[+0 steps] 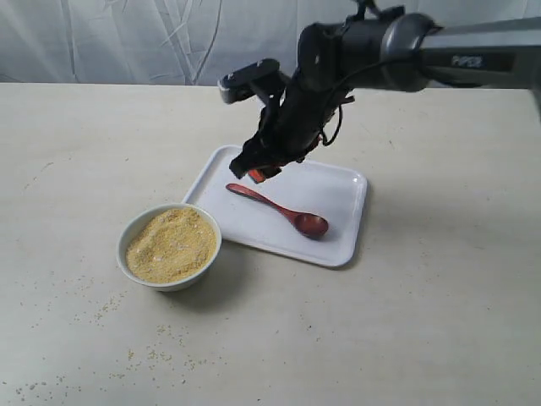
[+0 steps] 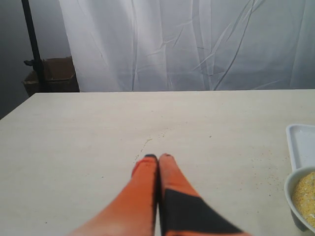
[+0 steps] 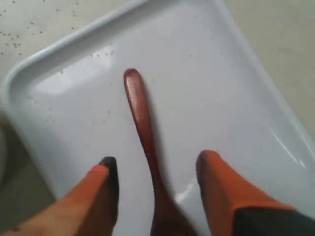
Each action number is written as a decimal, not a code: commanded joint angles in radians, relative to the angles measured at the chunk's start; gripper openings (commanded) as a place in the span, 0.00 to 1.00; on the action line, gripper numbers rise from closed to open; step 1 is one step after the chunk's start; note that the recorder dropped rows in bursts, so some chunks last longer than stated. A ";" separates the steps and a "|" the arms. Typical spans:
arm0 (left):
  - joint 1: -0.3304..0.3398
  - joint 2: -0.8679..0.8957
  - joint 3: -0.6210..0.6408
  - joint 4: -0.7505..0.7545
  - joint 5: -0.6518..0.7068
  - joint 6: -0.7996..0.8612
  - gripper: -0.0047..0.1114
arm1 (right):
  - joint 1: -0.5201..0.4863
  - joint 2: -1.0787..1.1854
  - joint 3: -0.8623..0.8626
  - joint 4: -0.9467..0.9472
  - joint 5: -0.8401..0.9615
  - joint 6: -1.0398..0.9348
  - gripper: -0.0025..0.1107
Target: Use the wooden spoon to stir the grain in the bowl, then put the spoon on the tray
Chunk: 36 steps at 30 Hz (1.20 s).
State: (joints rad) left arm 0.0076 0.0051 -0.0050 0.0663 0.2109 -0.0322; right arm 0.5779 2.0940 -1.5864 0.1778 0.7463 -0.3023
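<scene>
The wooden spoon lies flat on the white tray, its handle toward the tray's far left corner. In the right wrist view the spoon runs between the fingers without touching them. My right gripper hangs open just above the handle end, holding nothing. The small white bowl stands left of the tray, filled with yellow-tan grain. My left gripper is shut and empty over bare table, with the bowl's rim and the tray's corner at that view's edge.
Spilled granules are scattered on the table in front of the bowl. A white curtain hangs behind the table. The left wrist view also shows a cardboard box and a dark pole beyond the table.
</scene>
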 commanded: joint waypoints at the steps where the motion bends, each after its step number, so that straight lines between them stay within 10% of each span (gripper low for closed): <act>1: 0.001 -0.005 0.005 0.001 -0.006 -0.001 0.04 | -0.037 -0.110 0.008 -0.047 0.233 0.169 0.20; 3: 0.001 -0.005 0.005 0.001 -0.006 -0.001 0.04 | -0.057 -0.149 0.044 -0.045 0.294 0.192 0.03; 17: 0.001 -0.005 0.005 0.001 -0.006 -0.001 0.04 | -0.398 -0.713 0.655 -0.070 0.207 0.227 0.02; 31: 0.001 -0.005 0.005 0.001 -0.004 -0.001 0.04 | -0.403 -1.540 1.294 -0.035 -0.674 0.227 0.02; 36: 0.001 -0.005 0.005 0.001 -0.004 -0.001 0.04 | -0.403 -1.670 1.352 -0.018 -0.659 0.227 0.02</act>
State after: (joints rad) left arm 0.0076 0.0051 -0.0050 0.0663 0.2109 -0.0322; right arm 0.1824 0.4868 -0.2546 0.1427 0.1009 -0.0758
